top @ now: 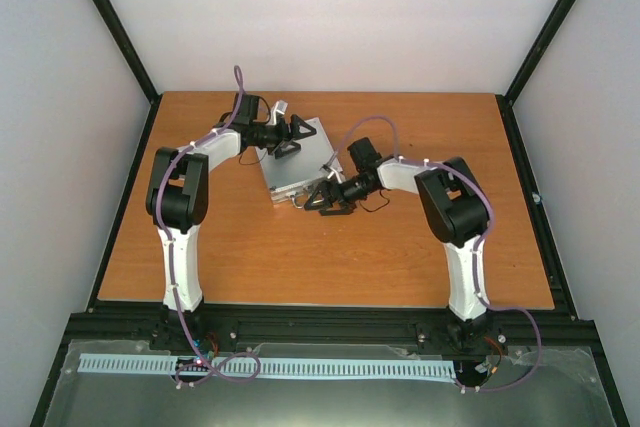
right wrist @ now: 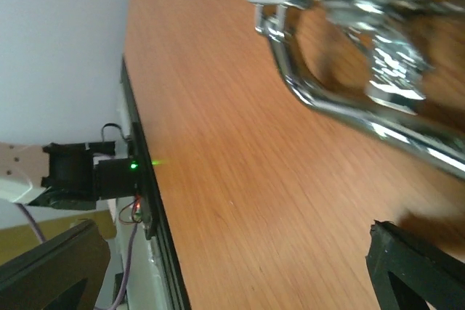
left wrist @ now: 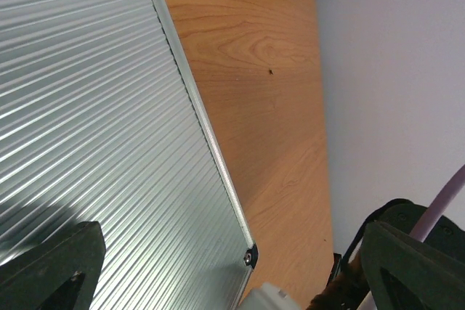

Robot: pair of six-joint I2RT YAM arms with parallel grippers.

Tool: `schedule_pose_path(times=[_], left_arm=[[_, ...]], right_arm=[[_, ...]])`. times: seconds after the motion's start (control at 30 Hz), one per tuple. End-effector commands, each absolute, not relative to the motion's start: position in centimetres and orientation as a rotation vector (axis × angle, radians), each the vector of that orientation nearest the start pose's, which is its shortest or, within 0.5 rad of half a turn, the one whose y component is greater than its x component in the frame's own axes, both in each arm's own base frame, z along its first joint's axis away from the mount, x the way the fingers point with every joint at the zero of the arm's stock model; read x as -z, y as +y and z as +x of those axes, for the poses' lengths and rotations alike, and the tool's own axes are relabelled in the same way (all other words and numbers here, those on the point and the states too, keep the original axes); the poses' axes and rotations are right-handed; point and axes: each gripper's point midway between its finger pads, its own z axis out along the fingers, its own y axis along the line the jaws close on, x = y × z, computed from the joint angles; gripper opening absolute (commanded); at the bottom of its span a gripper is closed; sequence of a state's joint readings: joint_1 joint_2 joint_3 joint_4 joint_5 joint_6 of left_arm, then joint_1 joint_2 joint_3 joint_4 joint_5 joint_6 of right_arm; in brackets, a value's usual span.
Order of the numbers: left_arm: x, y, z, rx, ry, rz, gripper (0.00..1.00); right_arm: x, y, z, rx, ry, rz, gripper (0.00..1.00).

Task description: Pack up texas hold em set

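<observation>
On the wooden table [top: 400,247], toward its far middle, you see the ribbed silver case [top: 305,162] lying flat and closed. Your left gripper [top: 295,137] hovers over the case's far-left edge, fingers spread wide with nothing between them. Your right gripper [top: 325,201] sits low at the case's near edge, likewise released and empty, with the shiny metal handle [right wrist: 349,114] just in front of it.

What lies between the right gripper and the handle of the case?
Only bare wooden table separates the right gripper from the chrome handle, as the right wrist view shows.
</observation>
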State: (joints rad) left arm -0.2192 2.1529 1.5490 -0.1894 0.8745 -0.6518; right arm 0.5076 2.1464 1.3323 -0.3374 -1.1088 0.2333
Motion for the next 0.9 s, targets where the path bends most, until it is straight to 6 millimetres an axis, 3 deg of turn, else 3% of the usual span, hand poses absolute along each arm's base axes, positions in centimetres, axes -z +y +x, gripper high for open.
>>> schedule_pose_path(times=[0.0, 0.17, 0.23, 0.37, 0.57, 0.87], left_arm=[[-5.3, -23.3, 45.8, 1.363, 2.69, -0.251, 1.0], [-5.3, -23.4, 45.9, 1.369, 2.689, -0.255, 1.0], [-5.2, -23.4, 45.9, 1.37, 2.69, -0.255, 1.0], [-5.0, -23.4, 45.8, 1.369, 2.694, -0.259, 1.0], [-5.0, -23.3, 45.8, 1.356, 2.696, -0.257, 1.0], [-4.7, -23.2, 45.6, 1.351, 2.705, -0.262, 1.0]], right_arm=[[-7.0, 32.1, 30.4, -1.512, 2.696, -0.642, 0.98], [-9.7, 31.2, 31.9, -1.307, 2.641, -0.653, 0.93], [-10.7, 31.1, 32.7, -1.245, 2.62, -0.652, 0.8], [-11.0, 31.4, 33.5, -1.149, 2.614, -0.669, 0.07], [-8.5, 33.3, 33.5, -0.915, 2.626, -0.796, 0.03], [-5.1, 33.4, 35.9, -0.697, 2.621, -0.607, 0.03]])
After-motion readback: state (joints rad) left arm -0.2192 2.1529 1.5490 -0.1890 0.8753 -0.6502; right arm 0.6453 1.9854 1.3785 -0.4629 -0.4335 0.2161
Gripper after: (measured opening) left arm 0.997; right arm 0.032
